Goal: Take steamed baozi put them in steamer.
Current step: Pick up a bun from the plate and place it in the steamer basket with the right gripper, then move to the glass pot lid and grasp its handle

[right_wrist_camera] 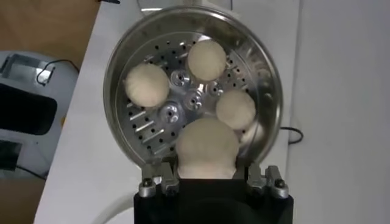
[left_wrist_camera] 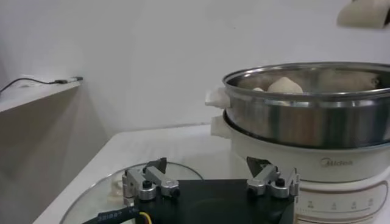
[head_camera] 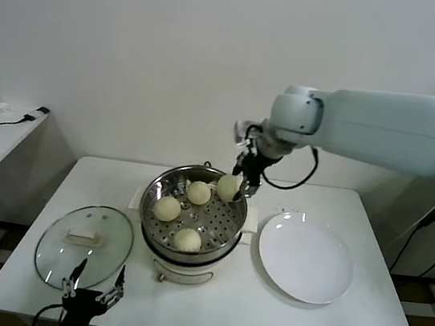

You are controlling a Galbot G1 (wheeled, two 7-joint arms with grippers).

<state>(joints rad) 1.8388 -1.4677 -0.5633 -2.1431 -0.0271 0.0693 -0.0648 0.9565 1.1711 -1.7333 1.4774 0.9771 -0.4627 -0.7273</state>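
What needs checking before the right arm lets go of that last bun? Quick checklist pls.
1. Right gripper shut on the fourth bun: ok.
2. Bun held over the steamer, above its far right rim: ok.
3. Free spot on the tray below: ok, the near-gripper part shows bare holes in the right wrist view.
4. Three buns already in the steamer, apart from each other: ok.
5. Plate has no buns left: ok.
6. Left gripper open, parked low by the glass lid, away from the drop: ok.

Shiny round steamer [head_camera: 158, 191], three pale baozi [head_camera: 166, 208] on its perforated tray, fourth baozi [head_camera: 228, 186] above the rim
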